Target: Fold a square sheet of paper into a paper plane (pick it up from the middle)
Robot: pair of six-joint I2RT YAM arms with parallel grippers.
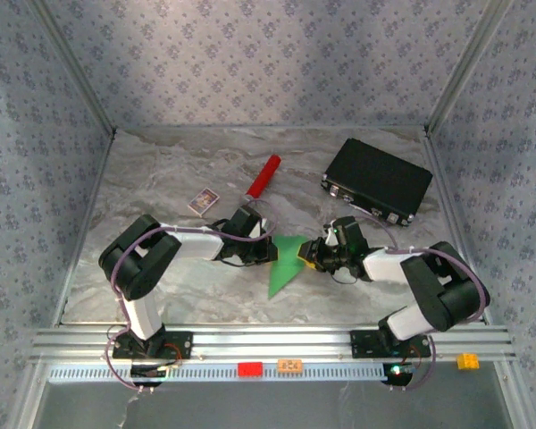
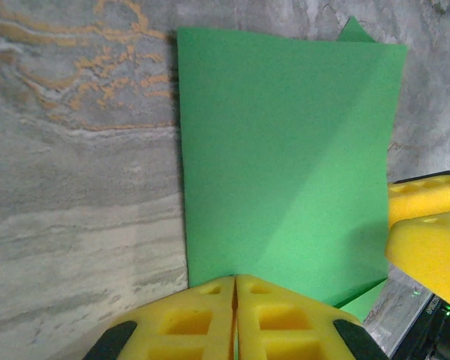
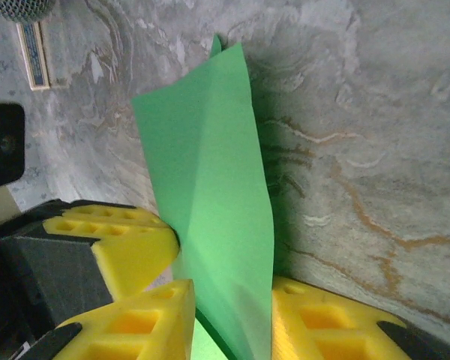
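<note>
The square sheet of paper [image 1: 284,265] is bright green and folded to a pointed wedge, its tip toward the near edge, between the two grippers at mid-table. My left gripper [image 1: 268,251] comes from the left; in the left wrist view its jaws [image 2: 235,282] are shut on the sheet's [image 2: 285,165] near edge. My right gripper [image 1: 306,256] comes from the right. Its fingers [image 3: 232,285] stand apart with a raised, bowed flap of the sheet [image 3: 210,172] between them, brushing the right finger [image 3: 315,319]. The left gripper's fingers [image 3: 127,240] pinch the sheet's edge.
A red cylinder [image 1: 263,177] and a small printed card [image 1: 203,201] lie behind the left gripper. A black case [image 1: 377,180] sits at the back right, close behind the right arm. Patterned walls close in the marble table [image 1: 161,170] on three sides.
</note>
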